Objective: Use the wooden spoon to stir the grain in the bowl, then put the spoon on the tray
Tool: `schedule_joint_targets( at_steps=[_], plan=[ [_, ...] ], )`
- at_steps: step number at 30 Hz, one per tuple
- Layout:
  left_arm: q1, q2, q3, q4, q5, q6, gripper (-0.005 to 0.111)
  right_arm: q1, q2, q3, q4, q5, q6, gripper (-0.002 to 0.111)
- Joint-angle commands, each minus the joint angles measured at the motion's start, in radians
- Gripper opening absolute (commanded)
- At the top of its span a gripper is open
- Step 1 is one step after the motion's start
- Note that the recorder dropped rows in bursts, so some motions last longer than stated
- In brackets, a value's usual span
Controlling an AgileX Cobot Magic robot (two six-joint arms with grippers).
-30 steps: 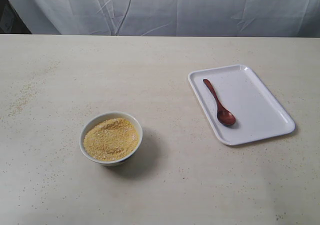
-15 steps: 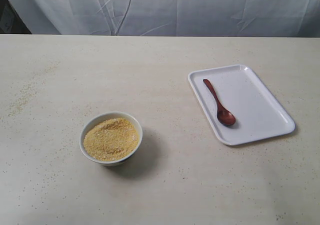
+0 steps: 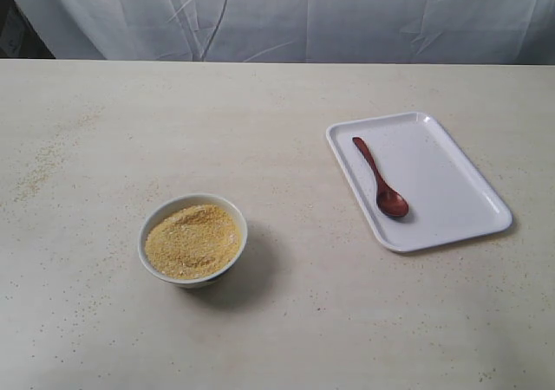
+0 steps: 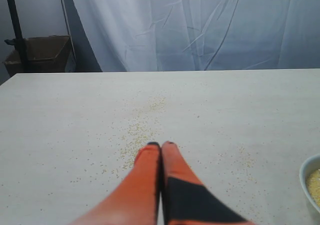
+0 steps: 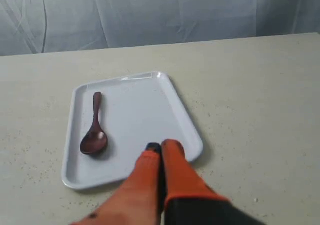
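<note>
wooden spoon flat on tray, apart from closed right gripper

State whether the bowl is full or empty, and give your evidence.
Nearly full: golden grain fills the bowl almost up to its white rim in the exterior view.

A pale cream counter fills the scene. A creased white cloth hangs behind its far edge. Past the far left corner, where the cloth ends, a brown cardboard box sits beside a dark upright pole.
</note>
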Motion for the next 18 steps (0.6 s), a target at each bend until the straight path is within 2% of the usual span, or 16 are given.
schedule_joint_targets(
  at_steps=[1,5,10,18],
  plan=[
    [0.001,-0.005,0.004,-0.003,-0.005,-0.003,0.0,-0.002,-0.005,0.003,0.003,-0.035,0.002,-0.001],
    [0.001,-0.005,0.004,-0.003,-0.005,-0.003,0.0,-0.002,-0.005,0.003,0.003,-0.035,0.002,-0.001],
    [0.001,-0.005,0.004,-0.003,-0.005,-0.003,0.0,-0.093,-0.005,0.003,0.003,-0.032,0.002,-0.001],
    [0.001,-0.005,0.004,-0.003,-0.005,-0.003,0.0,-0.098,-0.005,0.003,0.003,-0.032,0.002,-0.001]
  ],
)
